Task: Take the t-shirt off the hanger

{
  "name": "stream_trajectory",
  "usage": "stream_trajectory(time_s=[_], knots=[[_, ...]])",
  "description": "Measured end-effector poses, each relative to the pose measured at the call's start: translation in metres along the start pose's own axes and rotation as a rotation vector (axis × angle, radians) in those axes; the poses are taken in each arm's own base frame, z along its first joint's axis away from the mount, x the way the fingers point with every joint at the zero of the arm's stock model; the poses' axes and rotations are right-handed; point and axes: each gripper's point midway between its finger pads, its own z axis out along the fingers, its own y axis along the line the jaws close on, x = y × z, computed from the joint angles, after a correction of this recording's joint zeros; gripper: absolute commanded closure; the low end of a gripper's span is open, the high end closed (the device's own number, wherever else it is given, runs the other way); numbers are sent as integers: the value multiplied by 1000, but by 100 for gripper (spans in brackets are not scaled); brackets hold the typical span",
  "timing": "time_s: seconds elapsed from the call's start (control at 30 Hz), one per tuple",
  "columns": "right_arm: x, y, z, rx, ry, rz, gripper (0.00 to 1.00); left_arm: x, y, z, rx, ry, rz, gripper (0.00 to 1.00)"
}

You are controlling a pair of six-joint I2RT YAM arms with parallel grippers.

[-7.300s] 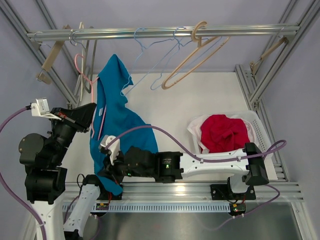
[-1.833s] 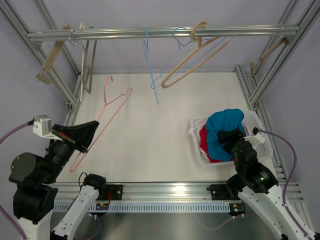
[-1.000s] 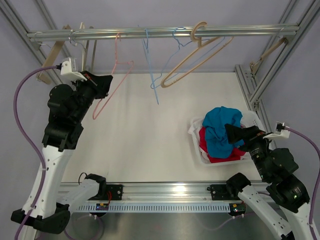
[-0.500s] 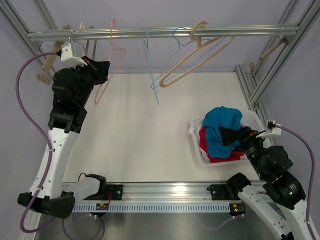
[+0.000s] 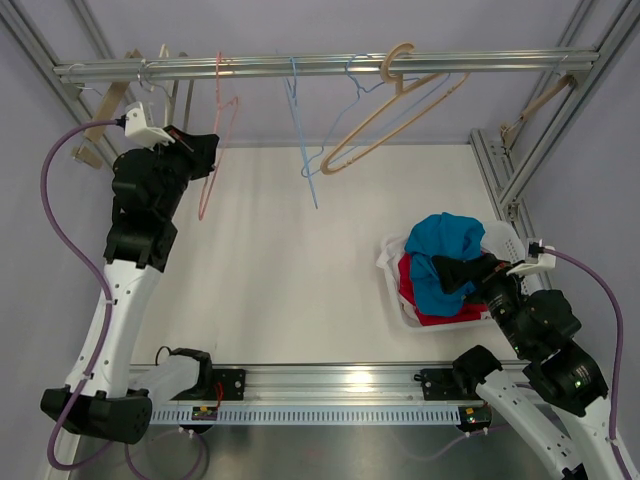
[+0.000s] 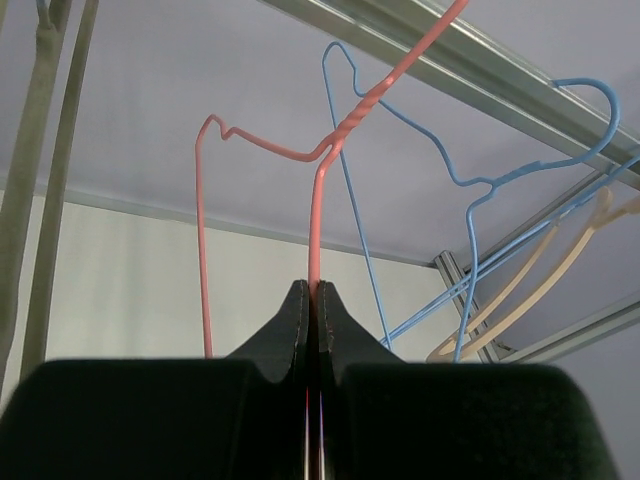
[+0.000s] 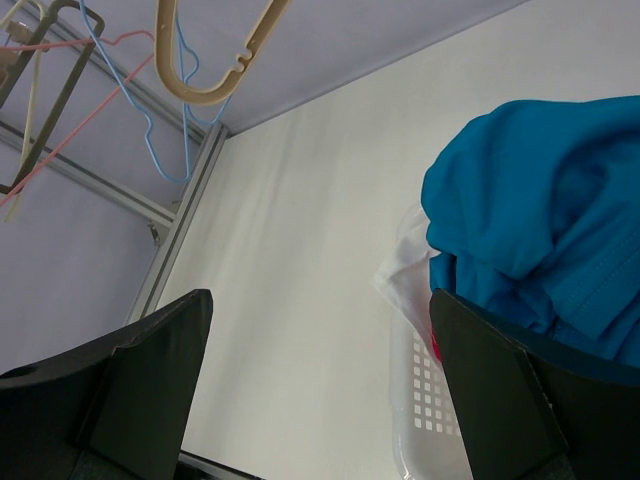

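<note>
The pink wire hanger (image 5: 215,135) is bare and hooked over the metal rail (image 5: 330,66) at the upper left. My left gripper (image 5: 207,152) is shut on its wire (image 6: 317,215), raised up near the rail. The blue t-shirt (image 5: 445,250) lies crumpled in the white basket (image 5: 520,262) at the right, on top of a red garment (image 5: 412,283). Over the basket, my right gripper (image 5: 470,270) stands open and holds nothing. In the right wrist view the t-shirt (image 7: 545,215) fills the right side, next to one finger (image 7: 500,395).
Two blue wire hangers (image 5: 305,130) and a tan wooden hanger (image 5: 385,115) hang on the same rail, right of the pink one. Olive and wooden hangers (image 5: 165,110) hang at the far left. Frame posts (image 5: 540,120) slope down at both sides.
My left gripper has moved the bare pink hanger over to the rail, where its hook now sits. The right gripper has moved over to the basket and opened.
</note>
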Motion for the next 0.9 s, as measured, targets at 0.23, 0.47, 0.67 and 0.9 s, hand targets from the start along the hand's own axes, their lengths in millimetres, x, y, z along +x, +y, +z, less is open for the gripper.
stream_trajectory(time_s=[0.23,0.47,0.67,0.9], knots=[[1,1,0,-4,4,3,1,-1,0,-4,14,-25,-18,82],[3,3,4,-3,24,-2,1,3,1,-30,2,-6,-14,20],[-26,19,-8,-39,-37,-18,1,-1,-3,-72,13,-20,15,1],[-71,41,-35,-102,-149,-35,0,8,-6,-129,58,-37,41,1]])
